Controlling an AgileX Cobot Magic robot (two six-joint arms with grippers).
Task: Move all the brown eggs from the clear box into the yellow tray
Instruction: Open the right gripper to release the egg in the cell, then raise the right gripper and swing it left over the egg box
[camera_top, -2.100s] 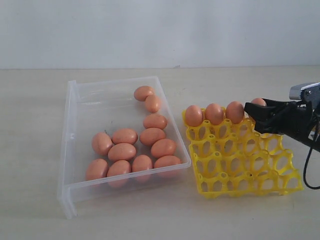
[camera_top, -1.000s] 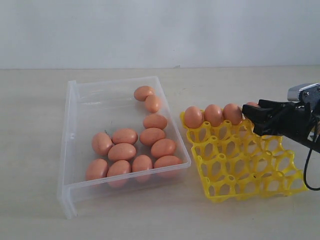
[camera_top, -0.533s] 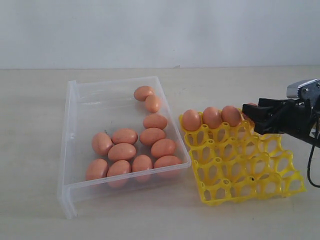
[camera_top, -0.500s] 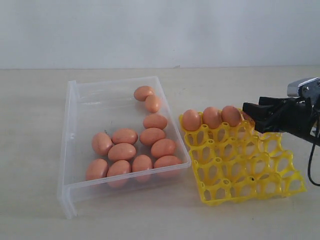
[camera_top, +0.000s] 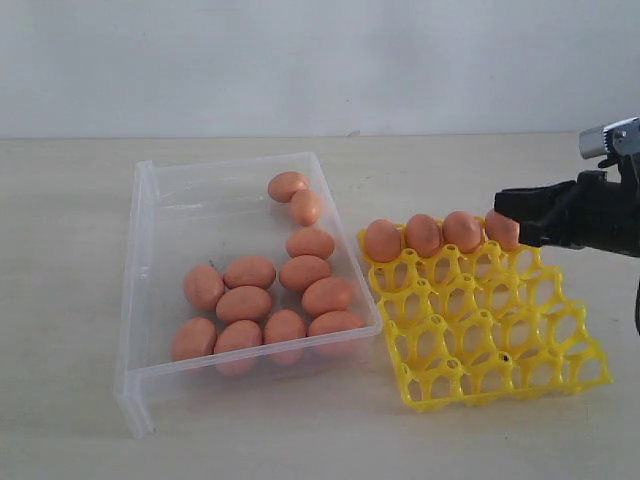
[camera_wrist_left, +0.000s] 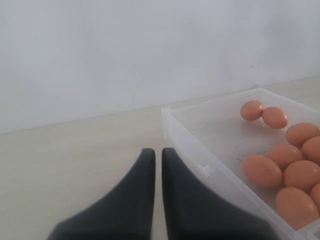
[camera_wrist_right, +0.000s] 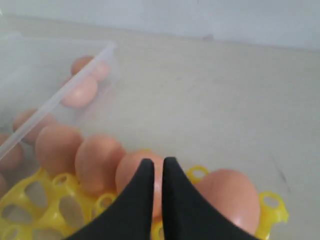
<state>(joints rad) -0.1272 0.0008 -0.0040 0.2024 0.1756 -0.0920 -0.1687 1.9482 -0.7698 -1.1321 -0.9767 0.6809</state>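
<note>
Right now my right gripper (camera_wrist_right: 157, 164) is pinched shut with nothing between its fingers. It hangs just above the far right corner of the yellow tray (camera_top: 421, 289), close over the end egg (camera_top: 503, 231) of the row there. Four brown eggs (camera_top: 423, 235) sit side by side in the tray's far row of cups, and my closed fingers point between the last two of them. The tray lies on the table (camera_top: 70, 200) just beside the clear box (camera_top: 140, 250), its far-left corner close to the box's right wall; I cannot tell whether they touch. Twelve more eggs lie loose in the box, strung along its right side and bunched toward its near end. My left gripper (camera_wrist_left: 156, 154) is closed and empty too, well above the table just outside the box's wall.
</note>
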